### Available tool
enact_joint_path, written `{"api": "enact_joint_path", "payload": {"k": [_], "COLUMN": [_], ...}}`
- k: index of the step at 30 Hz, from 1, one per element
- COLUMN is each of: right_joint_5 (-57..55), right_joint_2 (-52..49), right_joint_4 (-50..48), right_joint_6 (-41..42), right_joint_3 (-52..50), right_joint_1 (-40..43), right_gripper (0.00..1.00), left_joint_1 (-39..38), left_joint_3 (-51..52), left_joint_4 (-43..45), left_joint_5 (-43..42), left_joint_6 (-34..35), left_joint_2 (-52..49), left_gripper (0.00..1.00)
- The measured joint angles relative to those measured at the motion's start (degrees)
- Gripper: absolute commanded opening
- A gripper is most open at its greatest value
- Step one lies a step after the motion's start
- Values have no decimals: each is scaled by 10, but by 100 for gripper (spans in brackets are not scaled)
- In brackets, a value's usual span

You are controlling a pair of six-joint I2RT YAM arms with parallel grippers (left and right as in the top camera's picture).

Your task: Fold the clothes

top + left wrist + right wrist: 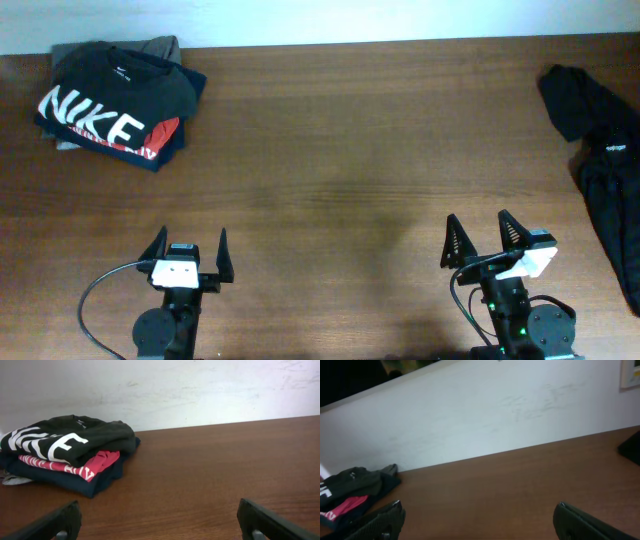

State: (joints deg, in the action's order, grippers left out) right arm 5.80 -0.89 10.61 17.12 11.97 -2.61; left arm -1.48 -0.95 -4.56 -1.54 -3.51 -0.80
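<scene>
Overhead: folded stack (118, 100) far-left; black garment (600, 150), seemingly unfolded, right edge.

folded stack (115, 100) far left, black garment (592, 112) right

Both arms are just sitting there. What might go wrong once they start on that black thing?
The crumpled black garment lies at the right edge of the table, running out of view; a careless tug could slide it off. It is bunched, so the open right pincer may pinch several layers. The folded stack sits near the far-left corner and could get nudged.
</scene>
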Motion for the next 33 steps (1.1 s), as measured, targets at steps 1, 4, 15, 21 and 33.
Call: {"api": "enact_joint_path", "payload": {"k": [1, 4, 15, 21, 33], "right_joint_5": [-1, -5, -5, -1, 18], "right_joint_2": [0, 0, 0, 0, 0], "right_joint_4": [0, -2, -81, -93, -72], "right_joint_6": [0, 0, 0, -41, -158], "right_joint_3": [0, -1, -52, -89, -113], "right_joint_1": [0, 0, 0, 0, 0], "right_gripper": [99, 99, 99, 99, 99], "left_joint_1": [0, 0, 0, 0, 0], "left_joint_3": [0, 0, 0, 0, 0], "left_joint_4": [0, 0, 0, 0, 0], "left_joint_5": [0, 0, 0, 0, 0], "left_joint_6": [0, 0, 0, 0, 0], "left_joint_2": [0, 0, 0, 0, 0], "left_gripper": [99, 99, 99, 99, 99]}}
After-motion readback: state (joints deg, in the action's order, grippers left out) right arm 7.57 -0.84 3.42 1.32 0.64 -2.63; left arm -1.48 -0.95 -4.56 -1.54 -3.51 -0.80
